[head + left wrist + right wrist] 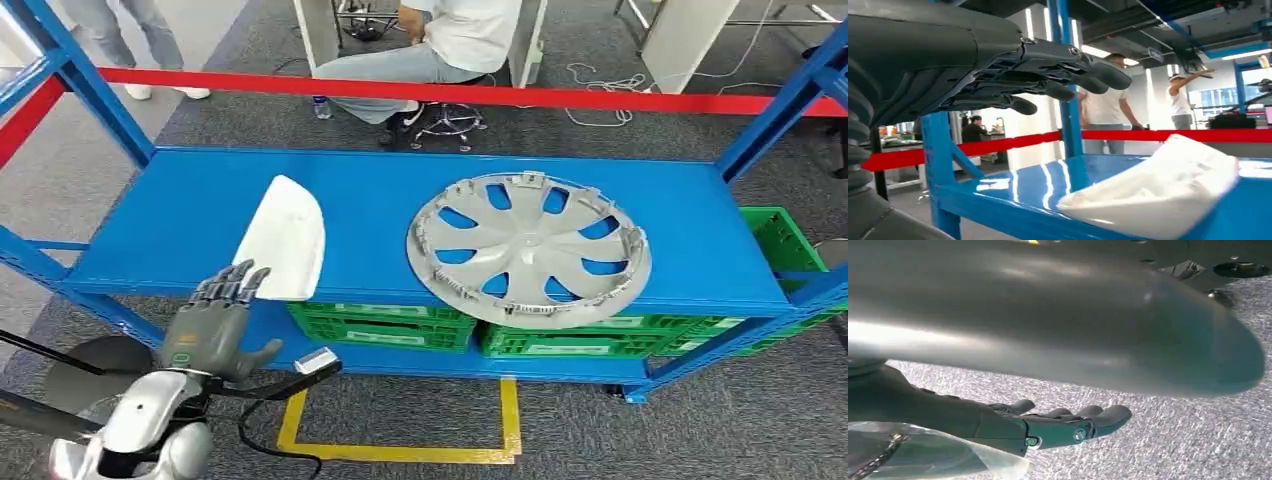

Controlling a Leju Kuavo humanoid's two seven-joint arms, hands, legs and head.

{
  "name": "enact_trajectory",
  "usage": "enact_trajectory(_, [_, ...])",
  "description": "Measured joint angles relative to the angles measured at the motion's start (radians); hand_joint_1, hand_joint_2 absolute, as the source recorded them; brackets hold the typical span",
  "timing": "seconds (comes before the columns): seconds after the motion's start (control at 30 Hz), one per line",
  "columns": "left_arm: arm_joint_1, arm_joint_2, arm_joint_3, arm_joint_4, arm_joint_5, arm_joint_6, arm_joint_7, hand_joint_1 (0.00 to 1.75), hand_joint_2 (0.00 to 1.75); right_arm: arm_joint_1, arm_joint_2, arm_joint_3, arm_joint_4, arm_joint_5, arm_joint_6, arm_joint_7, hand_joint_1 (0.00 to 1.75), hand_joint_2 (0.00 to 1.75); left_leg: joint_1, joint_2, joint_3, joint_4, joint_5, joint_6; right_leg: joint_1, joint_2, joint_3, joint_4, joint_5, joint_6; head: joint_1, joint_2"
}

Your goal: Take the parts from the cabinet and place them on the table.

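On the blue shelf [180, 225] lie a white part [285, 238] and, well to its right, a hubcap [530, 247]. Just before the white part's near edge hovers the left robot hand [218, 320], fingers spread, holding nothing. Right robot hand [1058, 426] hangs over grey floor, fingers loosely extended, empty.

Shelf [190, 230]: blue painted metal, smooth and glossy, with reflected light streaks in the left wrist view. Hubcap [528, 247]: silver-grey moulded plastic, smooth satin finish. White part [284, 238]: smooth, matt plastic in appearance. Crates [380, 325]: green ribbed plastic. Floor [600, 420]: grey carpet, rough weave. Left robot hand [218, 322]: dark matt plastic fingers. Right robot hand [1058, 425]: the same dark matt finish.
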Motion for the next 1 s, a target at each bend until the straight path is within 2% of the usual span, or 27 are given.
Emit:
enact_trajectory(0.2, [0.000,0.000,-0.006,0.003,0.000,-0.014,0.000,0.00,1.75,-0.009,-0.002,-0.019,0.009,0.014,0.006,-0.006,0.00,0.00,0.000,0.000,0.000,0.000,0.000,0.000,0.000,0.000,0.000,0.000,0.000,0.000,0.000,0.000])
enact_trajectory(0.6, [-0.009,-0.001,0.039,0.008,0.000,-0.031,0.003,0.00,1.75,-0.015,-0.002,-0.036,0.018,0.016,0.010,-0.006,0.00,0.00,0.000,0.000,0.000,0.000,0.000,0.000,0.000,0.000,0.000,0.000,0.000,0.000,0.000,0.000])
enact_trajectory(0.77, [-0.014,-0.024,0.090,0.008,0.030,-0.053,0.005,0.00,1.75,-0.015,-0.002,-0.039,0.019,0.016,0.011,-0.002,0.00,0.00,0.000,0.000,0.000,0.000,0.000,0.000,0.000,0.000,0.000,0.000,0.000,0.000,0.000,0.000])
enact_trajectory(0.8, [-0.015,-0.030,0.102,0.008,0.042,-0.058,0.003,0.00,0.00,-0.015,-0.002,-0.039,0.019,0.015,0.011,0.001,0.00,0.00,0.000,0.000,0.000,0.000,0.000,0.000,0.000,0.000,0.000,0.000,0.000,0.000,0.000,0.000])
enact_trajectory(1.0, [-0.017,-0.056,0.154,0.008,0.070,-0.075,0.000,0.00,0.00,-0.015,-0.002,-0.039,0.019,0.013,0.014,0.009,0.00,0.00,0.000,0.000,0.000,0.000,0.000,0.000,0.000,0.000,0.000,0.000,0.000,0.000,0.000,0.000])
